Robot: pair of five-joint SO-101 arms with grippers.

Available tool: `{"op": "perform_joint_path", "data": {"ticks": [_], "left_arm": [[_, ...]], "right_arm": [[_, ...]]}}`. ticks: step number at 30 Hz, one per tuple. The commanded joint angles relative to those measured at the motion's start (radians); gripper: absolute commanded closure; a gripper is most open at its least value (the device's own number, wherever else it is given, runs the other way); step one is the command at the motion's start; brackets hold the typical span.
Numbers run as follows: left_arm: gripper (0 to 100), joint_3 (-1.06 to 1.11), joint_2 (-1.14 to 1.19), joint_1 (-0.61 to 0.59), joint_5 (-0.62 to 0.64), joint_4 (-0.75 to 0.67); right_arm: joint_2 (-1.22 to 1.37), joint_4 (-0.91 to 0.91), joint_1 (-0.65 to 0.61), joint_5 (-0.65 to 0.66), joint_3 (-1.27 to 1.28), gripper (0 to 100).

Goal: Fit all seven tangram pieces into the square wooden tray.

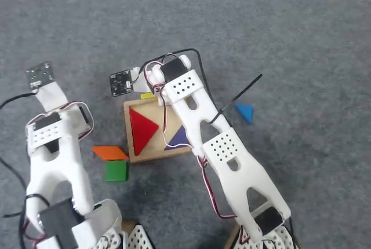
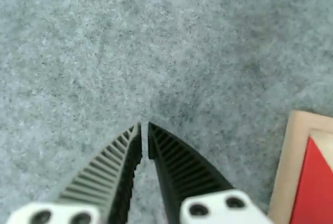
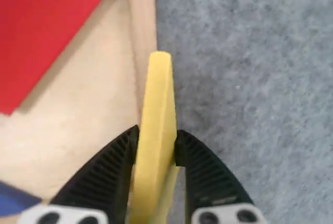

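Two pieces lie flat inside the tray (image 1: pixel 152 156): a red triangle (image 1: pixel 141 128) and a dark blue-purple triangle (image 1: pixel 178 139), which is partly covered by the right arm. The right pincer (image 3: pixel 156 132) is clamped on a yellow piece (image 3: pixel 155 94), held on edge over the tray rim farthest from the arm bases, close to the red triangle. It is not yet laid down. Three pieces lie on the grey bench (image 1: pixel 301 46) outside the tray. An orange parallelogram (image 1: pixel 110 152) and a green square (image 1: pixel 116 171) sit just beside the tray on the left arm's side, and a small blue triangle (image 1: pixel 245 112) lies well apart on the opposite side. That accounts for six pieces; a seventh cannot be located. The left pincer (image 2: pixel 144 126) hangs over bare bench near a tray corner, its jaws almost together and gripping nothing. Assessment: the task is less than half complete, with two pieces seated, one in hand and at least three to collect.
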Motion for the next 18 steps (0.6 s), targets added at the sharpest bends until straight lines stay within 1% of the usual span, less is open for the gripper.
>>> {"op": "perform_joint_path", "data": {"ticks": [1, 4, 11, 15, 18], "left_arm": [[97, -0.008, -0.044, -0.009, -0.012, -0.021], [97, -0.008, -0.044, -0.009, -0.012, -0.021], [97, -0.008, -0.044, -0.009, -0.012, -0.023], [97, -0.008, -0.044, -0.009, -0.012, -0.023], [97, -0.008, -0.044, -0.009, -0.012, -0.023]], "right_arm": [[-0.067, 0.065, 0.016, -0.035, -0.048, 99.0], [-0.097, 0.074, 0.016, -0.083, -0.048, 99.0], [-0.134, 0.093, 0.018, -0.143, -0.048, 99.1], [-0.182, 0.104, 0.018, -0.233, -0.048, 99.1], [-0.236, 0.153, 0.013, -0.313, -0.044, 99.1]]}}
